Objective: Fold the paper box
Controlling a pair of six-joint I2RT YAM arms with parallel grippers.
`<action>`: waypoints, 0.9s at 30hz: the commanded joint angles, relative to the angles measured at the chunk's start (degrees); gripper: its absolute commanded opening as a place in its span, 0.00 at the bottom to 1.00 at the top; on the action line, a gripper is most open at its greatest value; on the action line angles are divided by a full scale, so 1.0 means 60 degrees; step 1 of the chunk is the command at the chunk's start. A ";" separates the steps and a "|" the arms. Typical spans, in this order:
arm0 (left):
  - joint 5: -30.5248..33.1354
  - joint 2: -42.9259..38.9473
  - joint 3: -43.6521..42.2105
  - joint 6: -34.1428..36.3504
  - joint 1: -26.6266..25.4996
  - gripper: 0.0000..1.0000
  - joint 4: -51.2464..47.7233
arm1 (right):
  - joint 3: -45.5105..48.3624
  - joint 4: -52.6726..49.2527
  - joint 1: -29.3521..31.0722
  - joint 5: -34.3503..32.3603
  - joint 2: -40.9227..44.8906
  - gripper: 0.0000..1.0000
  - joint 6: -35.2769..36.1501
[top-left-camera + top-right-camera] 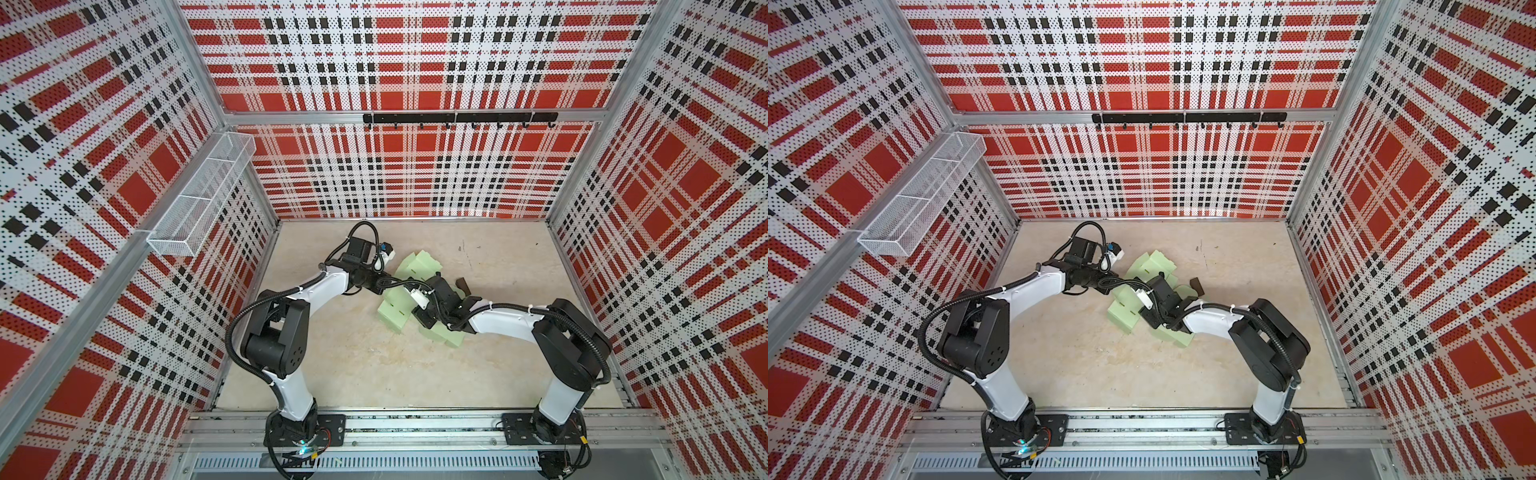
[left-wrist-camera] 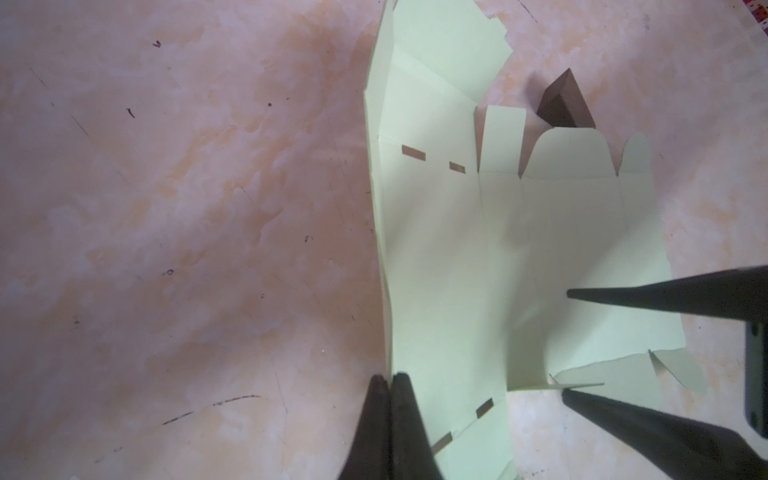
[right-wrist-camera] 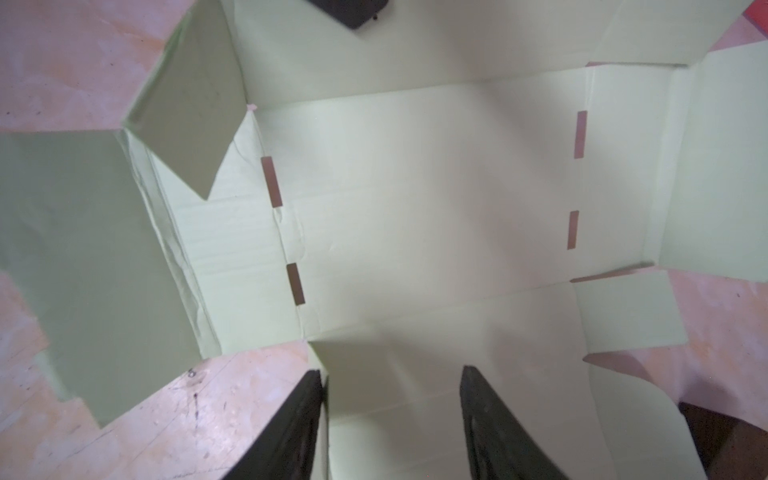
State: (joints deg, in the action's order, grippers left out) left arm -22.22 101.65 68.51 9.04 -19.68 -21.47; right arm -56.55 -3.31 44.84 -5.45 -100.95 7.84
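Both top views show a beige, mottled table (image 1: 374,365) with dark scuffs, boxed in by perforated walls (image 1: 415,62) printed in red, black and white plaid on an aluminium frame. A white wire basket (image 1: 199,195) hangs on the left wall and a black hook rail (image 1: 457,117) runs across the back wall.

The paper box (image 1: 392,311) lies near the middle of the table, under the two wrists. It is a pale green cut-out sheet, mostly unfolded, with creases, narrow slots and rounded tabs. Some flaps are tilted up and others lie flat. A small dark brown wedge (image 2: 563,104) sits just beyond its tabs.

In the left wrist view, the left gripper (image 2: 388,376) is pinched tight on a raised side edge of the sheet. In the right wrist view, the right gripper (image 3: 390,370) stands about half spread over a flap, with one finger (image 3: 311,399) at the flap's edge. It grips nothing that can be seen.
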 commanded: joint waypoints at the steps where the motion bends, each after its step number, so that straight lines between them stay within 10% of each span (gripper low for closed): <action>1: 0.0021 -0.0373 -0.0097 0.0135 -0.0070 0.00 -0.0073 | 0.0037 0.0257 -0.0143 -0.0189 -0.0045 0.56 -0.0140; 17: 0.0267 -0.0714 -0.0092 0.0189 -0.0125 0.00 0.0002 | 0.0140 0.0747 -0.0354 -0.0244 0.0225 0.60 -0.0822; 27: 0.0943 -0.1394 0.0208 0.1145 -0.0148 0.00 -0.0463 | 0.1054 0.1636 -0.0855 -0.2031 0.2619 1.00 -0.2573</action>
State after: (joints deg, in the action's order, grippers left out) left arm -18.37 95.92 68.40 13.08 -20.29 -22.63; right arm -52.25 2.37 41.34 -12.53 -88.05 -0.95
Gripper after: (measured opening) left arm 0.049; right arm 0.991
